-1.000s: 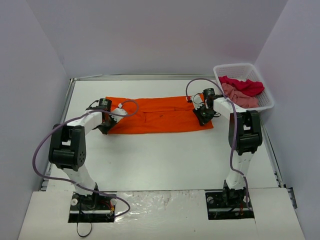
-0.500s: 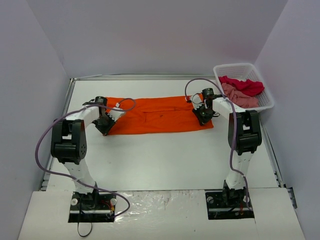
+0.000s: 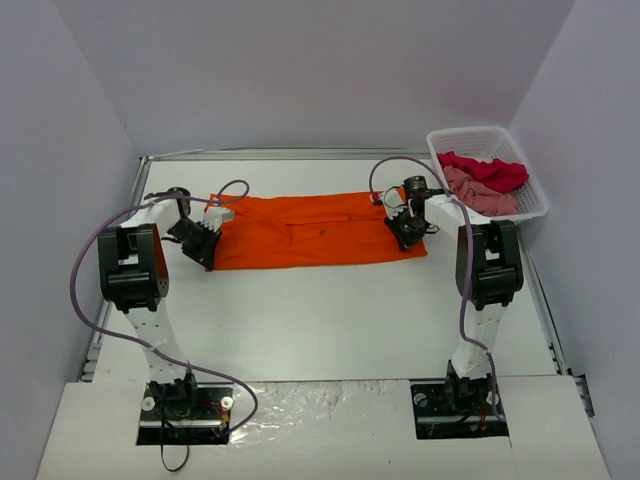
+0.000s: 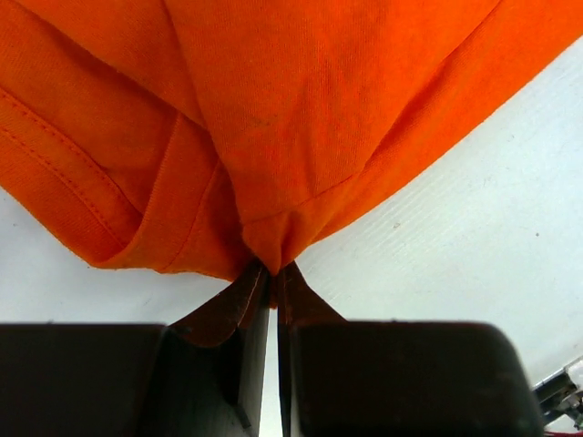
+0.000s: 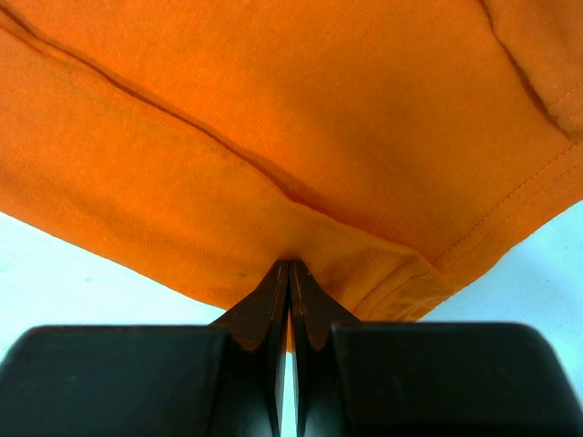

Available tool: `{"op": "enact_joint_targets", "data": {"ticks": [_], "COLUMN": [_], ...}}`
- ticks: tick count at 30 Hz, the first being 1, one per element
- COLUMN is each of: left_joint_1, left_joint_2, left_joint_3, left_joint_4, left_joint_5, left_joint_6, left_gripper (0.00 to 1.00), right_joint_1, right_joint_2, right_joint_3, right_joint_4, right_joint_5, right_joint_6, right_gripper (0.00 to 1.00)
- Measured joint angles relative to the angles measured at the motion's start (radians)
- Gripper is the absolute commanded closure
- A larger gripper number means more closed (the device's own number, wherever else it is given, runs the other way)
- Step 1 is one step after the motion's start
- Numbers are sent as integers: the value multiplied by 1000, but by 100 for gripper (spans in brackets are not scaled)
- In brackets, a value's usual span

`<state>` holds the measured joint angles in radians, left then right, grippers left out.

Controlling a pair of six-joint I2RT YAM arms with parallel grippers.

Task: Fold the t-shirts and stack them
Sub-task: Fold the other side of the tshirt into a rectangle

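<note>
The orange t-shirt (image 3: 310, 230) is lying folded into a long strip across the far part of the table (image 3: 330, 320). The left gripper (image 4: 271, 273) is pinching its near left corner, and the right gripper (image 5: 290, 273) is pinching its right end, each pressed tight on cloth.

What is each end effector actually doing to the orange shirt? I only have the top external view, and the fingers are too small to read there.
Observer: The left wrist view shows the left end effector shut on a bunched fold of the orange t-shirt, with cloth pinched between its tips.
Operator: And the right one?
Observer: The right wrist view shows the right end effector shut on the shirt's edge, just beside a stitched hem.
</note>
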<state>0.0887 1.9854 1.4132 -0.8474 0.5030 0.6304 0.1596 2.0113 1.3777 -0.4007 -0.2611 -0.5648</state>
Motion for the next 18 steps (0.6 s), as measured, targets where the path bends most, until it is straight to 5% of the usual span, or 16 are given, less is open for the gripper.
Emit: {"op": "enact_joint_targets", "data": {"ticks": [13, 18], "left_joint_1": [34, 51], "left_joint_2": [153, 191], "left_joint_3": [209, 277], "left_joint_4": [-216, -280], "left_joint_5": [51, 54], "left_joint_6": [76, 91], "left_gripper": [87, 64], "right_joint_1": [12, 12], "right_joint_2": [4, 6], "right_joint_3": [5, 6], "right_joint_4": [0, 0], "right_joint_5": [29, 34], "right_joint_6": [0, 0], "right_gripper": [100, 100]}}
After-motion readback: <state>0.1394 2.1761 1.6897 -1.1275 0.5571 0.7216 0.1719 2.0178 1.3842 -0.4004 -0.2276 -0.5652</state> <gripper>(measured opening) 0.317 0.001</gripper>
